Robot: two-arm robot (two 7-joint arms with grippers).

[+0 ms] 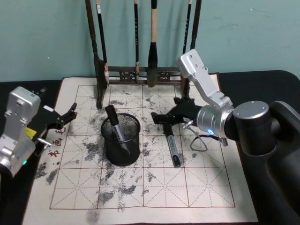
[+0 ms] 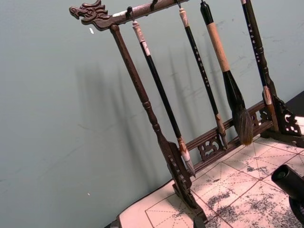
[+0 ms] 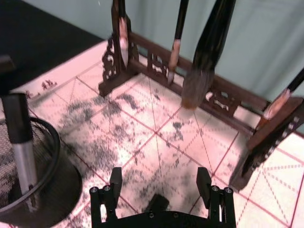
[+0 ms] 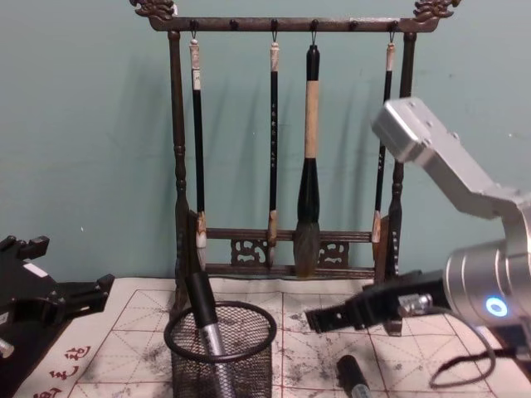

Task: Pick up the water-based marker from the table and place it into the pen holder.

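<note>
Right pincer (image 1: 154, 117): mine at work. It hung low over the mat (image 1: 197, 187), just right of the holder, with its fingers (image 3: 115, 180) apart and nothing between them.
Marker (image 1: 172, 145): it lay flat on the mat, just right of the holder. Its far end was close by my right pincer's tips and its near end pointed toward me.
Holder (image 1: 133, 147): it stood upright on the mat, in front of the rack.
Second marker (image 1: 117, 126): it leaned inside the holder, with its top above the rim.
Left pincer (image 1: 65, 117): parked at the mat's left edge, well apart from the holder. It was open and empty.
Rack (image 1: 140, 72): it stood at the back of the mat with brushes (image 4: 309, 166) hanging from it.
Table (image 1: 253, 79): black, under the mat.
</note>
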